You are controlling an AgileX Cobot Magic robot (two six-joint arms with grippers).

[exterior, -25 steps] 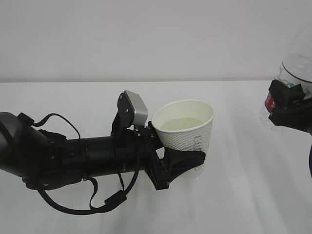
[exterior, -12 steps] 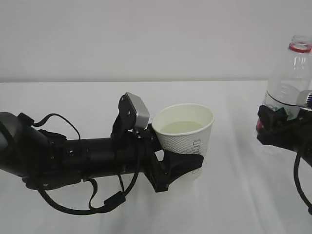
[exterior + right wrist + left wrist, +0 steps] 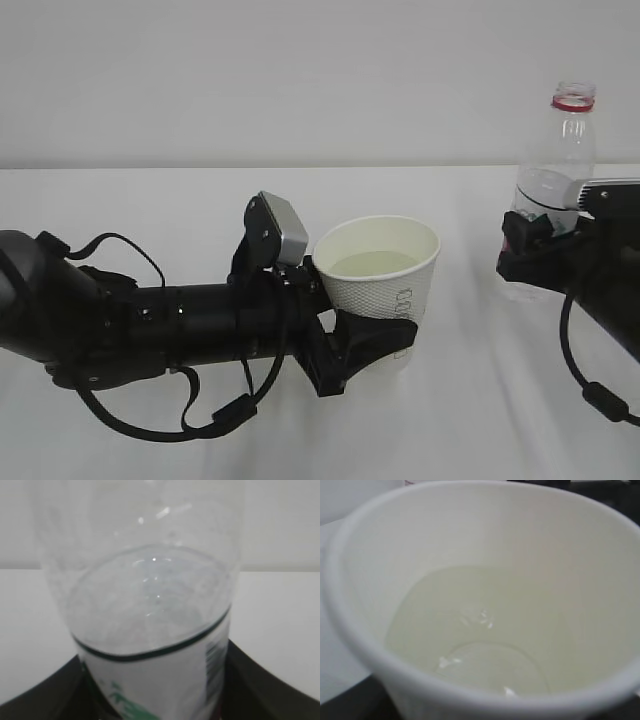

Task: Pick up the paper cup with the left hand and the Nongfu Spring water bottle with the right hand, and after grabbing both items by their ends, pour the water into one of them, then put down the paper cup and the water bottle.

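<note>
Exterior view: the left claw (image 3: 372, 340) clasps the lower part of the paper cup (image 3: 385, 283), holding it upright near the middle of the white surface (image 3: 200, 205), pale water (image 3: 373, 263) showing inside. At the right edge, well apart from the cup, the right claw (image 3: 530, 262) grips the water bottle (image 3: 555, 165) around its labelled middle; the bottle stands upright, uncapped, red ring at its neck.

Left wrist view: the cup's open mouth (image 3: 485, 605) fills the frame, water (image 3: 470, 640) pooled at the bottom.

Right wrist view: the clear bottle (image 3: 150, 605) stands close between dark claw parts, water (image 3: 150, 595) level just above its label.
</note>
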